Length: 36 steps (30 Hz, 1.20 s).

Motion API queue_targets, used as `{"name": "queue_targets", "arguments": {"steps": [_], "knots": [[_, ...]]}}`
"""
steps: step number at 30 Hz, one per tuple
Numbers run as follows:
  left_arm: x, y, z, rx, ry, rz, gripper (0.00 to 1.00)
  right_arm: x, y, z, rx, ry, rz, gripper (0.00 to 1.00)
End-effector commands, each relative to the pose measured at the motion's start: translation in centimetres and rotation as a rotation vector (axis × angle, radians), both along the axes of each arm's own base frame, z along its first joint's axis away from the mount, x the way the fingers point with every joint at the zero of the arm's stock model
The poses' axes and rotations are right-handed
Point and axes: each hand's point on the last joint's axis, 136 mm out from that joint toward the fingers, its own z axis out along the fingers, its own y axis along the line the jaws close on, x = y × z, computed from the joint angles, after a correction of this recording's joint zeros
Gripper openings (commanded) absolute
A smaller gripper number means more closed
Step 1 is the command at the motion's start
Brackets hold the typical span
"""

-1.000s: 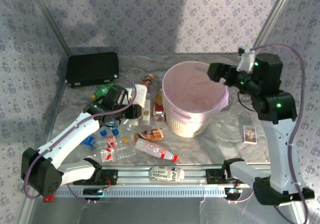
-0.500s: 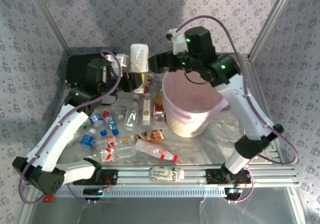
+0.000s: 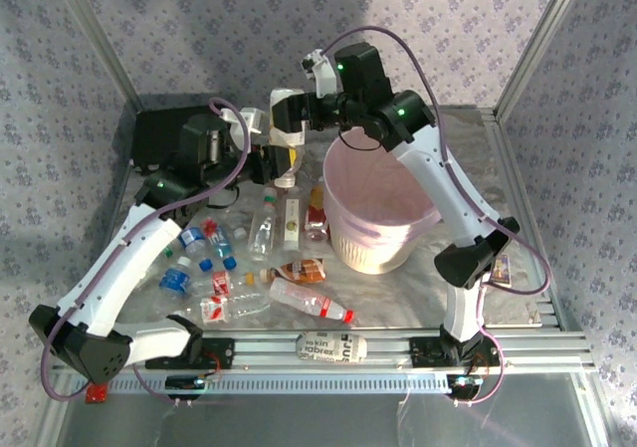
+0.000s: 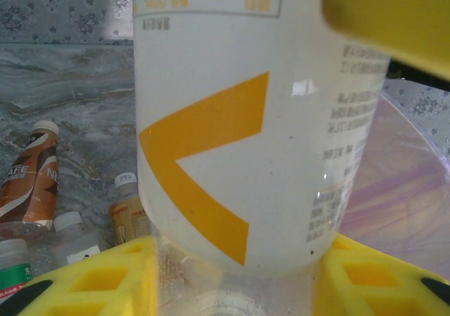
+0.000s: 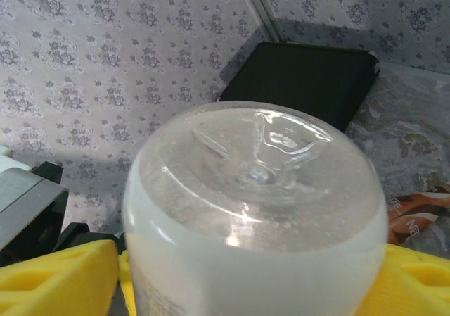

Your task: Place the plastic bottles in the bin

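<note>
White orange-chevron plastic bottle [image 4: 260, 119]: likely light, slick; take mid-body | left gripper [image 4: 232, 288] clamps neck | right gripper [image 5: 239, 281] straddles base, hold unclear.

The top camera looks down from high behind the near edge over the whole counter [image 3: 398, 288]. Both wrist cameras press close to 1 white bottle [image 4: 232, 119]: left faces its side, right its base. All 3 views share it.

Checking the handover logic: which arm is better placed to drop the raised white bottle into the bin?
Right, probably: the right gripper flanks the base of the white bottle, its arm arching over the bin; the left gripper clamps the neck end, left of the bin.
</note>
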Motion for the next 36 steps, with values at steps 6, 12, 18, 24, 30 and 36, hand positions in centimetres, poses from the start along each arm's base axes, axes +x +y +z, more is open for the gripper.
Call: {"name": "queue_targets", "arguments": {"steps": [6,12,18,24,30,36], "knots": [[0.4,-0.7,1.9,-0.038,-0.058,-0.021,0.46,0.7,-0.2,1.6,0.062,-0.01,0.015,0.67],[0.4,0.2,1.6,-0.018,-0.069,0.003,0.75,2.2,-1.4,4.5,0.114,-0.082,-0.022,0.66],[-1.2,2.1,-0.7,0.045,-0.017,0.021,0.87,3.8,-5.0,7.6,0.145,-0.143,-0.104,0.65],[-3.2,3.2,-5.8,0.168,0.116,0.002,0.83,3.3,-10.9,8.2,0.071,-0.156,-0.195,0.64],[-5.4,4.3,-11.5,0.26,0.29,0.011,0.81,0.4,-16.7,4.9,-0.123,-0.104,-0.274,0.63],[-8.0,4.9,-14.5,0.247,0.426,0.062,0.79,-3.0,-19.2,0.0,-0.323,-0.043,-0.276,0.63]]}}
